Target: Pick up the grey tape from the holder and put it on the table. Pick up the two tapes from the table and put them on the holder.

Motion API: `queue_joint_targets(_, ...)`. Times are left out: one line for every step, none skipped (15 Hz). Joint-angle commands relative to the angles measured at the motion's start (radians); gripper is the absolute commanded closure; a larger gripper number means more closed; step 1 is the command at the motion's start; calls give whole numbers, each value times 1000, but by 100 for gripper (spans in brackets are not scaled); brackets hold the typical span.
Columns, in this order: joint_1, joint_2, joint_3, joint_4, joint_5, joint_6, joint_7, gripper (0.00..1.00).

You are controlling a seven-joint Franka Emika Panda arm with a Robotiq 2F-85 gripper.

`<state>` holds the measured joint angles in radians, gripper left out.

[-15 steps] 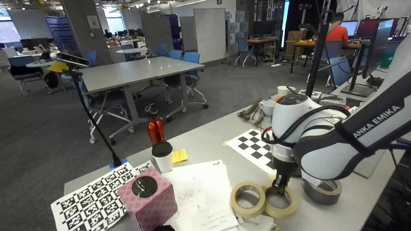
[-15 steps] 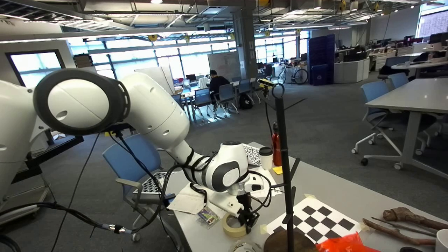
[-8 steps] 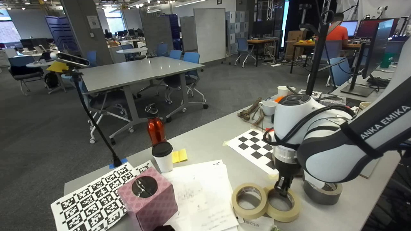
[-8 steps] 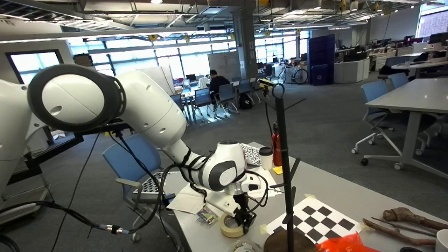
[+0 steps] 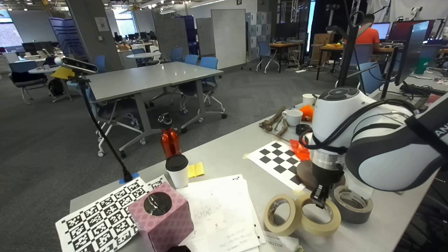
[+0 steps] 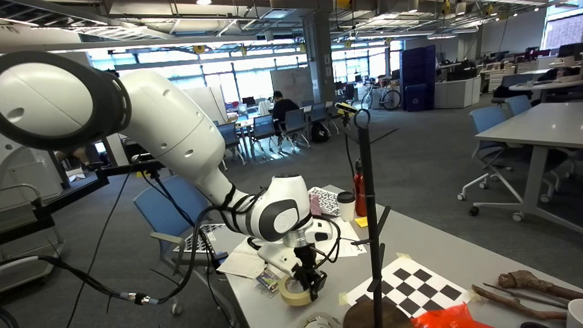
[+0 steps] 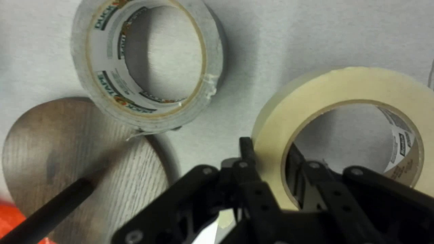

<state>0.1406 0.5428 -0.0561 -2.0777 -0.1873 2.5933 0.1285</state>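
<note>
So, one of three placements looks done: the grey Duck Tape roll (image 7: 214, 57) is off the black pole holder (image 6: 369, 196) and lies flat on the pale grey worktop (image 5: 224, 157), ahead and left of my gripper (image 7: 270, 149) in the wrist view. There it overlaps the edge of the holder's brown wooden disc base (image 7: 51, 142); touching or not, can't tell.

Second placement is in hand, I'd say. Gripper is narrow, pinching the wall of one cream masking-tape roll (image 7: 356, 84), one finger inside the hole, one outside. Whether that roll is clear of the worktop, I can't tell.

The second cream masking-tape roll (image 5: 280, 230) is across the gripper from the grey roll, just beside the pinched one; in an exterior view it looks tilted, contact between the two uncertain. Can't pick it out in the wrist view.

Neither cream roll is on the holder yet, so both are left to place. Base is near, left of the gripper in the wrist view; pole stands tall in an exterior view. Likely I need a high lift, then ring over the pole top, then release and fetch the second cream roll. Grey roll should need nothing more.
</note>
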Motion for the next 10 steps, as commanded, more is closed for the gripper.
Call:
queue_joint_targets(54,-102,-74,-79,-84,5,103,94)
queue_joint_targets(73,-115,-99,-88,-121,4,144,94)
queue_joint_targets(85,-125,-117,-94,-155,2,179,94)
queue_joint_targets(91,-136,-128,-100,-183,-3,204,94)
queue_joint_targets(99,-145,-139,-105,-210,-7,232,94)
queue_joint_targets(105,-154,-146,-111,-235,-14,255,94)
queue_joint_targets(109,-162,-150,-115,-256,-19,275,94)
queue_joint_targets(114,-169,-155,-122,-279,-22,296,94)
queue_joint_targets(117,-176,-157,-129,-298,-25,314,94)
queue_joint_targets(118,-185,-161,-140,-317,-26,332,94)
